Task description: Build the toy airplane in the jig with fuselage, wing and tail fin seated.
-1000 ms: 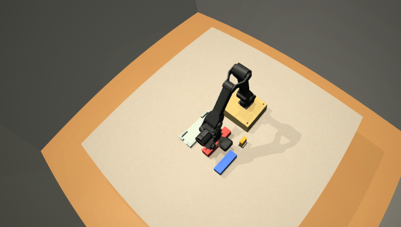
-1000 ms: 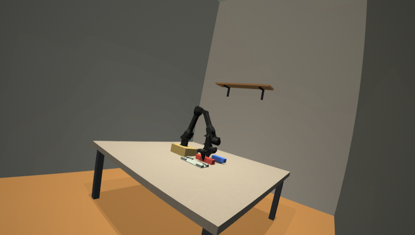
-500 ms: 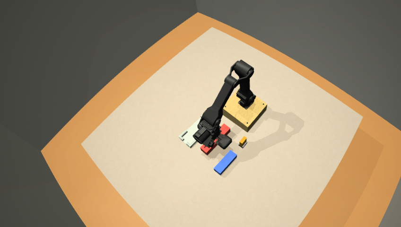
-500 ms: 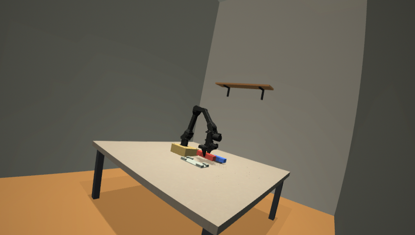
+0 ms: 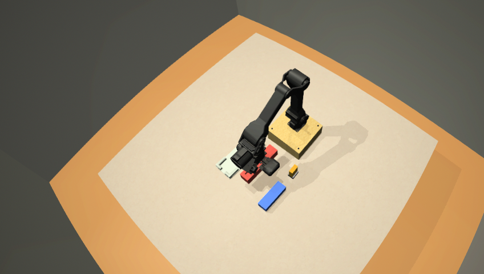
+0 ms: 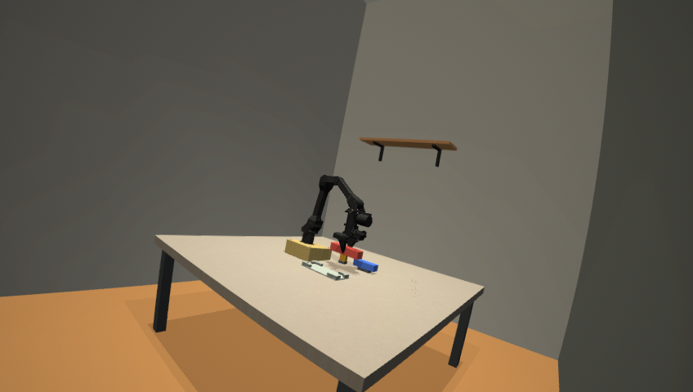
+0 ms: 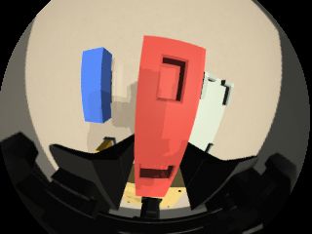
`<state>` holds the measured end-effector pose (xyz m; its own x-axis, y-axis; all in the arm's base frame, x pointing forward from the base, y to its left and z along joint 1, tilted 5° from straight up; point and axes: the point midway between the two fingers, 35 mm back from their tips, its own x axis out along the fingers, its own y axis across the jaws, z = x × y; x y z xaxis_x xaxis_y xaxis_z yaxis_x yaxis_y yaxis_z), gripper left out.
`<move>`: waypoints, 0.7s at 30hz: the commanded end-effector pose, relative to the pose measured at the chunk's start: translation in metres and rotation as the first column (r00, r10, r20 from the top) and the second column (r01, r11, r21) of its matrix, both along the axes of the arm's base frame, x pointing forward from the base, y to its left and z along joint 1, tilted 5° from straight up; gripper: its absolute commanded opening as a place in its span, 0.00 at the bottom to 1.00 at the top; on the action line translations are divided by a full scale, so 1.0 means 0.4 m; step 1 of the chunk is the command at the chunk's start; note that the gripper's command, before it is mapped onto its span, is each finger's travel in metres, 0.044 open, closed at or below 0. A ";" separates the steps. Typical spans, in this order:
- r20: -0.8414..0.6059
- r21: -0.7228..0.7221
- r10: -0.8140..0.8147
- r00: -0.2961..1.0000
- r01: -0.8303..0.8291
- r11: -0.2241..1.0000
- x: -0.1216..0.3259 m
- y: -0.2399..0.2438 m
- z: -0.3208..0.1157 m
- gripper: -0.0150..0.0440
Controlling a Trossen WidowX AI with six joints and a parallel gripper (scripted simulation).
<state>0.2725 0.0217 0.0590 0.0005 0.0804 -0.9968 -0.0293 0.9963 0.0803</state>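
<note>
My gripper (image 7: 158,138) is shut on the red fuselage (image 5: 248,176) (image 6: 346,250) (image 7: 163,117) and holds it raised above the table, roughly level. Two sockets show in its top in the wrist view. The pale green jig (image 5: 228,167) (image 6: 323,269) (image 7: 211,109) lies on the table beside and below the fuselage, partly hidden by the arm in the top view. The blue wing (image 5: 271,196) (image 6: 365,265) (image 7: 97,85) lies on the table on the other side. The orange tail fin (image 5: 293,170) (image 6: 342,258) stands near the wing, partly hidden in the wrist view.
The arm's yellow base block (image 5: 295,135) (image 6: 307,250) stands near one end of the fuselage. The pale table top (image 5: 190,190) (image 6: 272,277) carries all the parts but the fuselage. A wooden shelf (image 6: 408,143) hangs on the wall away from the table.
</note>
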 end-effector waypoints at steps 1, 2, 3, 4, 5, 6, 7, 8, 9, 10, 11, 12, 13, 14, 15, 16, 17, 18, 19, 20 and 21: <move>0.012 0.004 0.002 1.000 -0.002 1.000 0.003 -0.002 0.035 0.25; 0.012 0.004 0.002 1.000 -0.002 1.000 0.002 -0.002 0.043 0.25; 0.012 0.004 0.002 1.000 -0.002 1.000 0.001 -0.003 0.051 0.25; 0.012 0.004 0.002 1.000 -0.002 1.000 0.000 -0.003 0.059 0.25; 0.013 0.004 0.002 1.000 -0.003 1.000 -0.002 -0.004 0.067 0.25; 0.013 0.004 0.003 1.000 -0.003 1.000 -0.003 -0.005 0.075 0.25; 0.013 0.004 0.003 1.000 -0.003 1.000 -0.005 -0.005 0.083 0.25; 0.013 0.004 0.003 1.000 -0.003 1.000 -0.006 -0.006 0.091 0.25; 0.014 0.004 0.003 1.000 -0.003 1.000 -0.008 -0.006 0.099 0.25; 0.014 0.004 0.003 1.000 -0.003 1.000 -0.010 -0.007 0.107 0.25; 0.014 0.004 0.003 1.000 -0.003 1.000 -0.012 -0.007 0.114 0.25; 0.014 0.004 0.003 1.000 -0.003 1.000 -0.013 -0.008 0.118 0.25; 0.014 0.004 0.003 1.000 -0.003 1.000 -0.013 -0.008 0.119 0.25; 0.014 0.004 0.002 1.000 -0.002 1.000 -0.013 -0.009 0.118 0.25; 0.014 0.003 0.002 1.000 -0.002 1.000 -0.012 -0.012 0.116 0.25; 0.014 0.003 0.001 1.000 -0.001 1.000 -0.010 -0.018 0.113 0.25; 0.014 0.003 0.000 1.000 0.000 1.000 -0.008 -0.025 0.108 0.25; 0.014 0.002 -0.002 1.000 0.002 1.000 -0.006 -0.031 0.104 0.25; 0.014 0.002 -0.003 1.000 0.003 1.000 -0.005 -0.038 0.100 0.25; 0.014 0.002 -0.004 1.000 0.004 1.000 -0.003 -0.045 0.096 0.25; 0.014 0.001 -0.006 1.000 0.005 1.000 -0.002 -0.052 0.092 0.25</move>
<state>0.2706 0.0077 0.0992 0.0140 0.0788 -0.9968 -0.0289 0.9965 0.0783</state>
